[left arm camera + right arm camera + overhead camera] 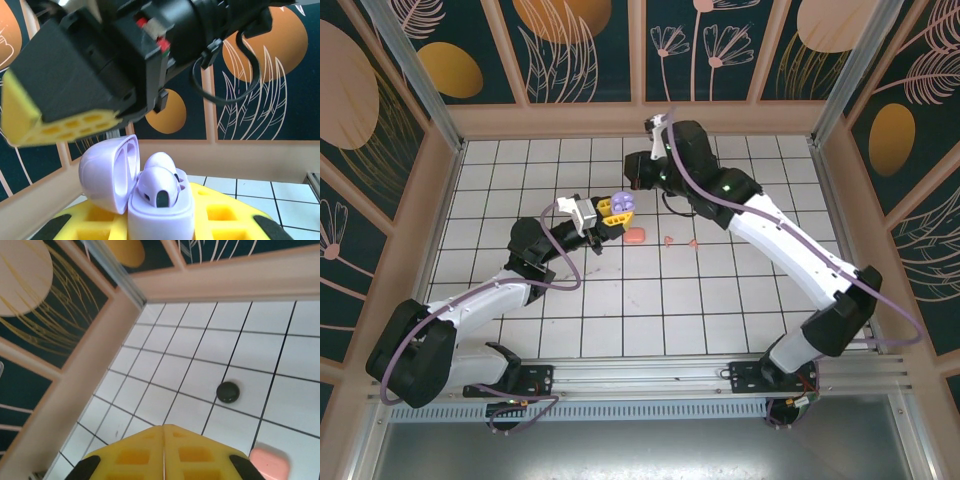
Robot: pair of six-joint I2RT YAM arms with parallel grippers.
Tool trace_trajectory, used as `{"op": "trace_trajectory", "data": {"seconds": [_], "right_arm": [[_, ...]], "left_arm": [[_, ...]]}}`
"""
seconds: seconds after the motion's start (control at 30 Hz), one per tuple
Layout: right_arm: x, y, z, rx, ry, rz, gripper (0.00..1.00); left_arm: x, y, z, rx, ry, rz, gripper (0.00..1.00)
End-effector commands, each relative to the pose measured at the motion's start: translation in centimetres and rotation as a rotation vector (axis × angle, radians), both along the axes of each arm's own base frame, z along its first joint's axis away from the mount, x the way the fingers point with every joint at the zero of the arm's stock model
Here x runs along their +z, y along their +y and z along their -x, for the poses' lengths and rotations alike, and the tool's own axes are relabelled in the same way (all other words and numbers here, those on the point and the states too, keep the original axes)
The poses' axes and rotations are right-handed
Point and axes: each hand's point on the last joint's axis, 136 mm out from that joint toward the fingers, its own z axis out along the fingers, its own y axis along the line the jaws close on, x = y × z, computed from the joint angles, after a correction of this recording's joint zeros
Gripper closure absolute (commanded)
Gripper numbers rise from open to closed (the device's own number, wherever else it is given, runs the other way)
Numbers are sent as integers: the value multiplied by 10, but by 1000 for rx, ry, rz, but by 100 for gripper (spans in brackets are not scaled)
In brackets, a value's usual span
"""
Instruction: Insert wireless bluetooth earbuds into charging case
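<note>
Left claw (611, 212) is clamped on the lilac charging case (160, 215), whose lid is swung open. Right claw (164, 452) has its fingers pressed together and hangs close above that case. On the tiled counter (720, 300), a pink case (634, 236) lies near the left claw. Two lilac earbuds (159, 185) sit in the lilac charging case. Two pink earbuds (669, 240) lie loose beside the pink case.

- floor (720, 300): white square tiles with dark grout; fills the middle of the top view
- walls (580, 50): dark teal panels with orange and peach discs and pale line-drawn flowers; along the top, left and right edges
- wood frame (640, 118): pale; borders each panel and the wall foot
- posts (415, 70): metal; slanting at the upper corners
- rail (650, 378): metal; across the lower edge
- light even; shadows soft
</note>
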Motion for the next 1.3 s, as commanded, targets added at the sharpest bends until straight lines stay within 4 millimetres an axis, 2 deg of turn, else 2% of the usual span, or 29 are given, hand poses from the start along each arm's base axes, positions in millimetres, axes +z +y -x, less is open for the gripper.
{"op": "trace_trajectory", "data": {"seconds": [0.0,0.1,0.23,0.37,0.47,0.57,0.7,0.8,0.93,1.13,1.27], "right_arm": [[-4,7,9,80,36,26,94],[-11,9,18,121,62,32,98],[-24,6,44,170,89,53,100],[-20,-4,67,160,73,42,100],[-12,-28,61,41,39,15,100],[-2,-60,49,-106,0,-28,94],[4,-91,44,-223,-29,-94,81],[-9,-102,44,-267,-22,-97,73],[-39,-107,44,-290,14,-64,70],[-92,-110,47,-310,88,-22,57],[-117,-115,51,-328,127,2,52]], "left_arm": [[1,-4,3,-26,-1,-3,100],[2,-5,0,-25,4,-8,100],[3,-6,-2,-18,-4,-13,100],[0,-9,-6,-21,7,-20,100],[-1,-10,-9,-24,22,-13,100],[-4,-11,-11,-25,45,-1,100],[-7,-7,-13,-5,80,11,100],[-14,-3,-20,34,156,37,100],[-36,6,-38,126,318,70,100],[-93,14,-68,271,609,30,100],[-127,22,-81,315,771,11,100]]}}
